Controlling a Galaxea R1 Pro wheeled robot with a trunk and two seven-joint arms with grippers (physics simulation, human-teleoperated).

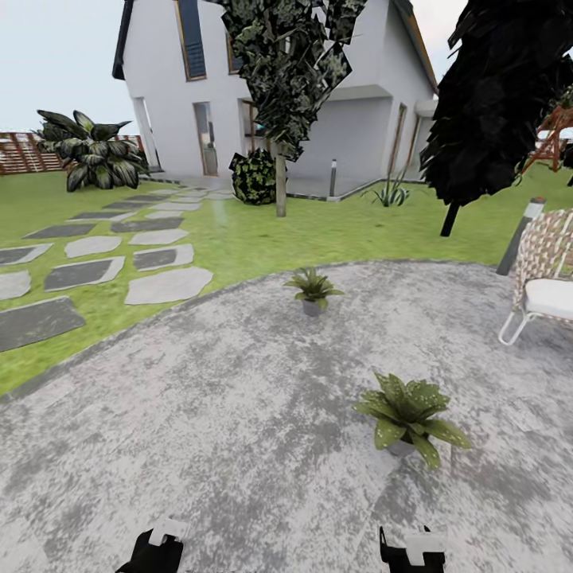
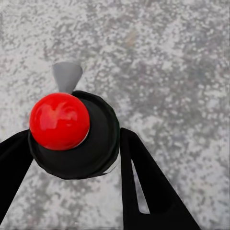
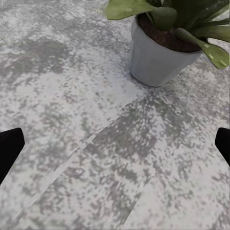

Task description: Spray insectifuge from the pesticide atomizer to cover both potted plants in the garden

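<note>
Left pincer (image 2: 74, 143) low over paving (image 1: 199, 414), fingers (image 2: 148, 191) closed round black body topped with red ball and grey nozzle; probably pesticide atomizer (image 2: 72, 139) seen from above, though green bottle and label hidden, so cannot confirm. Nozzle aims forward, likely kept ready for spraying.

Far potted plant (image 1: 313, 290) near lawn (image 1: 263, 235) edge, well apart from near potted plant (image 1: 407, 418), ahead of right pincer (image 3: 115, 143). That pincer spread wide, empty, grey pot (image 3: 158, 60) close ahead.

Wicker chair (image 1: 549, 274) far right.
</note>
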